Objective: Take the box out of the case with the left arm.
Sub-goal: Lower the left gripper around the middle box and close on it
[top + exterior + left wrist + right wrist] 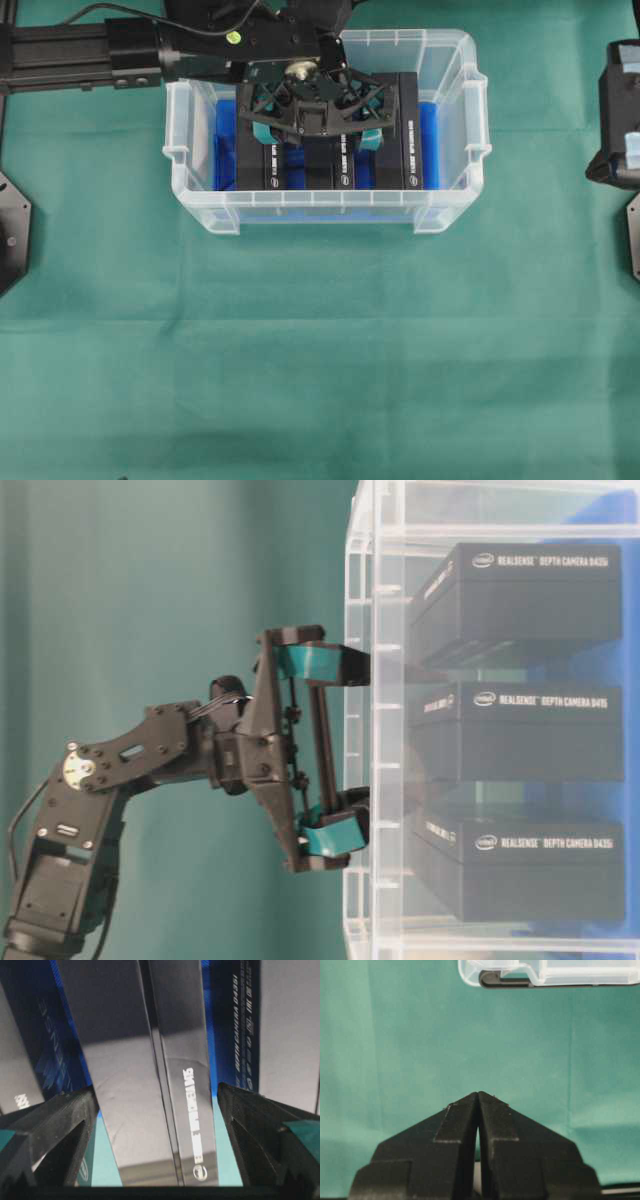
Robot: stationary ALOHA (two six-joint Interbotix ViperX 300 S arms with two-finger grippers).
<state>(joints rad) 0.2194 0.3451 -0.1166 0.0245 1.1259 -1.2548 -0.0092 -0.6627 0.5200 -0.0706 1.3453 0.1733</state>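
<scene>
The clear case [452, 205] stands at the back middle of the green cloth, lined in blue. Three black boxes stand on edge inside it. My left gripper [317, 137] hangs open over the case, its teal-padded fingers [262, 135] on either side of the middle box [330, 168]. In the left wrist view that box [145, 1060] fills the space between the fingers [55, 1130], with a gap on each side. From table level the left gripper [335, 750] is at the case's rim [360, 600], level with the middle box [520, 735]. My right gripper [478, 1094] is shut and holds nothing.
The left box [258, 165] and the right box [405, 130] flank the middle one closely. The right arm [620, 110] rests at the right edge of the cloth. A corner of the case [545, 972] shows at the top of the right wrist view.
</scene>
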